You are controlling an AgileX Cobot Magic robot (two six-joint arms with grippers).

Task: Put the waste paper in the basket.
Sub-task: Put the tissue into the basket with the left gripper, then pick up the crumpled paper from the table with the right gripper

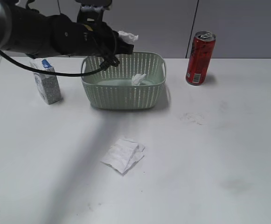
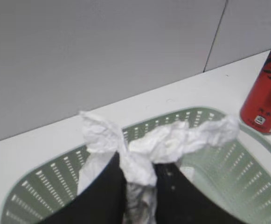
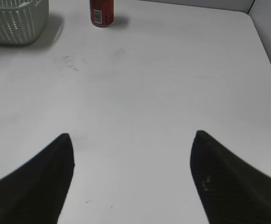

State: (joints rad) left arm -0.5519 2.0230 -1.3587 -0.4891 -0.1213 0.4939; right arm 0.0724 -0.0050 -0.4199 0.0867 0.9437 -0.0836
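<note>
Held wad: a crumpled white paper wad (image 2: pixel 158 144) is pinched in the left gripper (image 2: pixel 139 179), whose two dark fingers are closed on its lower part; most of the paper flares out above and to either side of the fingers.
Position of held wad: it is carried above the opening of the basket (image 1: pixel 147 100), towards the far edge of the desk; in the left wrist view the green perforated floor is seen beneath it.
Wad in basket: one wad (image 1: pixel 138 79) already lies inside, near the middle of the floor.
Wad on desk: a flatter crumpled sheet (image 1: pixel 123 155) lies on the bare desk (image 1: pixel 228 154) in front of the basket, nearer the front edge, well apart from it.
Right gripper: the right gripper (image 3: pixel 131 172) hangs with its jaws wide apart and nothing between them, over the right part of the desk.
Risk, release point: the wad is judged to sit over the opening; if let go here it should fall into the basket.
Risk, clinging: light paper wedged between the fingers may stick to one finger when they part and be dragged back out.
Risk, neighbours: the white-and-blue carton (image 1: pixel 46 86) just left of the basket lies under the left arm (image 1: pixel 51 35) and could be knocked by a low retreat; the red drink can (image 1: pixel 200 58) at the far right is judged safe.
</note>
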